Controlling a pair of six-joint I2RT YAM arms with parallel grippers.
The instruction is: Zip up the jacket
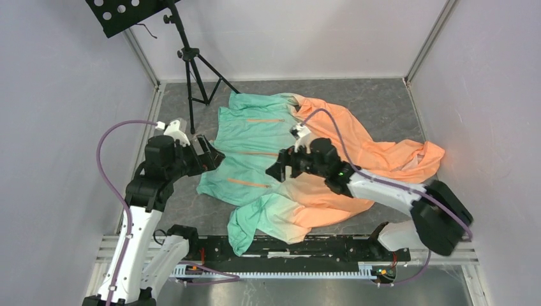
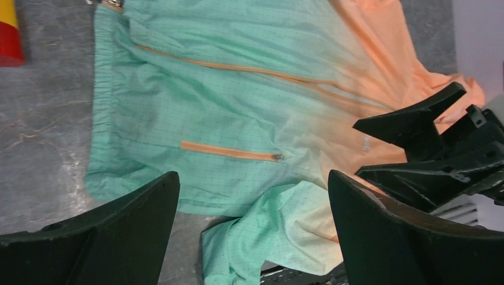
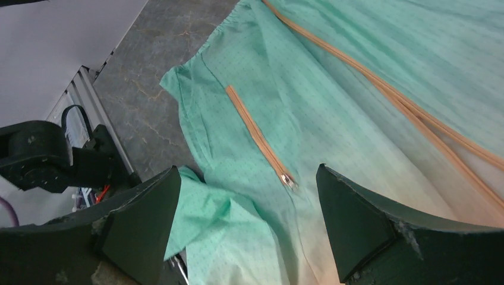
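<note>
Grey, marbled table [image 1: 376, 102] fills the floor of a bay closed in by white walls [image 1: 57, 95] on three sides. Lying inside it is the jacket [image 1: 268, 137], with a black tripod [image 1: 194, 70] standing at the back left and carrying a perforated black plate [image 1: 124, 13].

We see the jacket spread flat across the middle of the table, mint hem toward the left and peach upper part toward the right. One sleeve [image 1: 252, 226] trails to the near edge and another [image 1: 408, 156] lies bunched at the right.

Our right gripper [image 1: 281, 167] hangs over the middle of the jacket with its jaws spread wide and nothing between them. Our left gripper [image 1: 207, 153] sits at the mint hem, also spread wide and holding nothing.

Along the jacket runs the orange front zipper [image 3: 404, 104]. Its two tapes lie side by side and draw apart toward the peach end; whether the teeth are joined at the hem we cannot tell.

Nearer us, a pocket zip [image 3: 258, 136] lies drawn along its length, its metal slider [image 3: 290, 183] at the end toward the peach. What the pocket holds we cannot tell.

A red and yellow thing [image 2: 9, 35] shows at the edge of the left wrist view.
</note>
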